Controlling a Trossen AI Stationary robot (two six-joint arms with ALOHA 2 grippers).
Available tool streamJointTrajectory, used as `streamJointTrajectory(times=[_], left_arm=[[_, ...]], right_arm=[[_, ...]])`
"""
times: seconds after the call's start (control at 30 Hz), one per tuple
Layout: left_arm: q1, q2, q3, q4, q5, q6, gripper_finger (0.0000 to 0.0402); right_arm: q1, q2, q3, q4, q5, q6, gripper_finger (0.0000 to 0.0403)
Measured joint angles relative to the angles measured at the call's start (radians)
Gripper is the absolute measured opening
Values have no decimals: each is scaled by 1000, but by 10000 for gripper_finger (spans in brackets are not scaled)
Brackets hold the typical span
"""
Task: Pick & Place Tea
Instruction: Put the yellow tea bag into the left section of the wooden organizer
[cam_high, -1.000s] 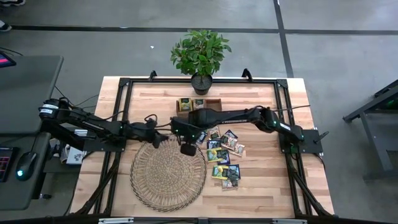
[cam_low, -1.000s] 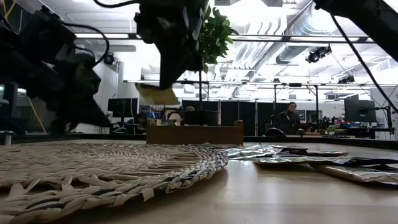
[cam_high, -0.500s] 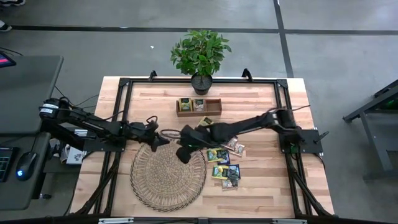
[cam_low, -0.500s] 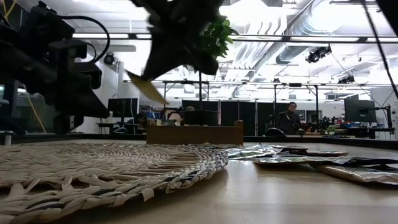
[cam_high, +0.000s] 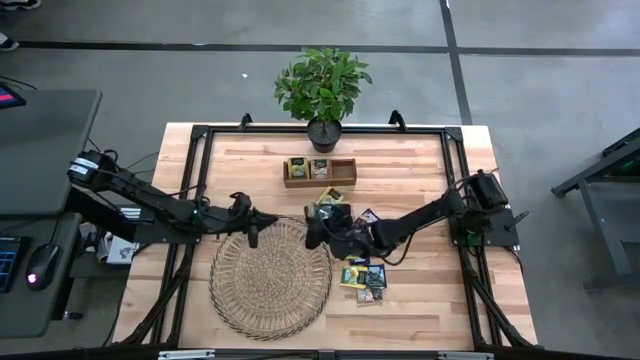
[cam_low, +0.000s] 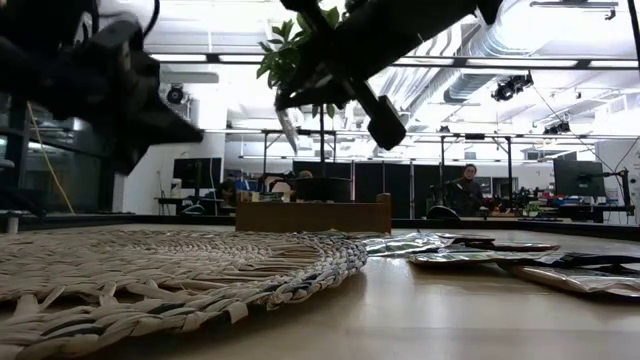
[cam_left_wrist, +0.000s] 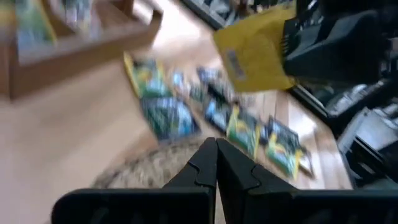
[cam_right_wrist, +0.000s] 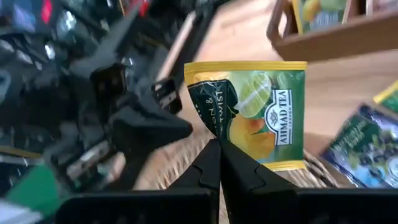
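A yellow-green tea sachet (cam_right_wrist: 249, 109) is in the air over the far right rim of the round wicker mat (cam_high: 270, 280), and my right gripper (cam_right_wrist: 219, 152) is shut on it. The arm reaches in from the table's right, its gripper (cam_high: 313, 233) pointing left. Facing it, my left gripper (cam_high: 262, 222) is shut and empty above the mat's far rim, a short way from the sachet (cam_left_wrist: 255, 53). Several more sachets (cam_high: 362, 262) lie flat on the table right of the mat. The wooden tray (cam_high: 320, 172) holds two sachets. My right gripper pinches the sachet's edge (cam_right_wrist: 219, 142) between its two fingertips, near one corner. The fingers come nearly level from the table's right. The sachet is lifted clear, standing on edge with its printed face toward the wrist camera; in the low view it shows edge-on (cam_low: 288, 125).
A potted plant (cam_high: 322, 90) stands at the table's far edge behind the tray. A black frame (cam_high: 200, 135) runs around the work area. Bare wood lies between the tray and the mat and along the near right.
My right arm has risen a little, its wrist has swung toward the table's right and rolled, and the sachet has turned from lying flat to standing on edge. My left gripper has risen a little and turned toward the sachet. Both stay shut.
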Motion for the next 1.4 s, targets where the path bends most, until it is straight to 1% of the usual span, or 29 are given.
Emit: streamJointTrajectory(times=[0.13, 0.27, 0.37, 0.53, 0.67, 0.8, 0.9, 0.97, 1.07, 1.17, 1.3, 1.4], left_arm=[[2, 2, 51, -10, -41, 105, 0], [2, 2, 75, -10, -102, 181, 0], [2, 2, 77, -11, -144, 200, 0], [3, 2, 77, -10, -226, 235, 7], [3, 2, 77, -9, -257, 313, 39], [3, 3, 77, -4, -280, 366, 90], [3, 3, 77, -3, -324, 382, 125], [3, 7, 77, 1, -351, 382, 141], [4, 18, 77, 7, -394, 382, 154], [4, 38, 77, 61, -392, 403, 157], [13, 91, 77, 177, -360, 506, 157], [53, 141, 105, 189, -311, 517, 157]], right_arm=[[-23, 3, 5, 49, 50, -25, 0], [-57, 3, 6, 119, 59, -42, 0], [-83, 3, 6, 180, 49, -52, 0], [-120, 3, 6, 274, -5, -83, 0], [-148, 3, 6, 333, -50, -101, 0], [-174, 4, 6, 365, -104, -112, 0], [-187, 4, 7, 400, -111, -108, 0], [-193, 4, 7, 413, -111, -108, 0], [-199, 4, 7, 413, -116, -100, 0], [-202, 4, 7, 414, -124, -90, 0], [-203, 5, 7, 422, -135, -88, 0], [-203, 5, 7, 423, -143, -90, 0]])
